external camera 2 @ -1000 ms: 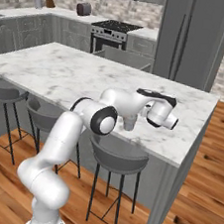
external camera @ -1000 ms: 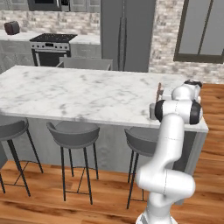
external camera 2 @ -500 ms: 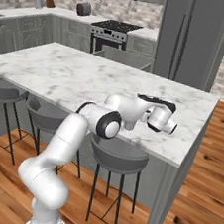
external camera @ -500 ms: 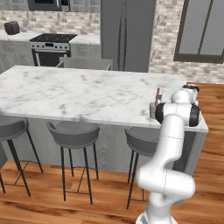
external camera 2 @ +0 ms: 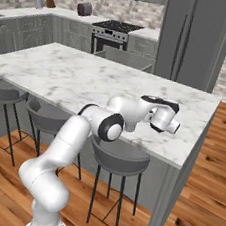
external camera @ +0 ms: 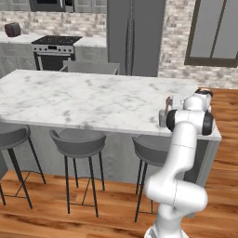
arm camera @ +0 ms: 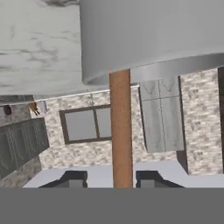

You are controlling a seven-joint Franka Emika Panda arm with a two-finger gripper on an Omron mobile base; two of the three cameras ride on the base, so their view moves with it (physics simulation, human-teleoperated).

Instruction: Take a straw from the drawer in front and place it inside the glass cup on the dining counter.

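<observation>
- Progress: we judge the task nearly done. The straw runs up from between the finger tips into the glass cup, whose grey wall and rim sit at 12 o'clock in the hand view.
- Straw, base view: we see its reddish top standing above the cup from the left base camera, at the 3 o'clock end of the dining counter.
- Gripper: we find the two dark tips set apart on either side of the straw, with a gap to each; it reads as released, not clamped.
- Remaining: we reckon only the lifting of the hand clear of the cup, without tipping cup or straw.
- Surface: white marble with grey veins, on a grey panelled base; cup near the edge closest to us.
- Stools: grey seats on thin dark legs, ranged along the counter's near side.
- Room: dark range at 11 o'clock, tall grey refrigerator at 12, brick wall with window at 2, wooden floor below.
</observation>
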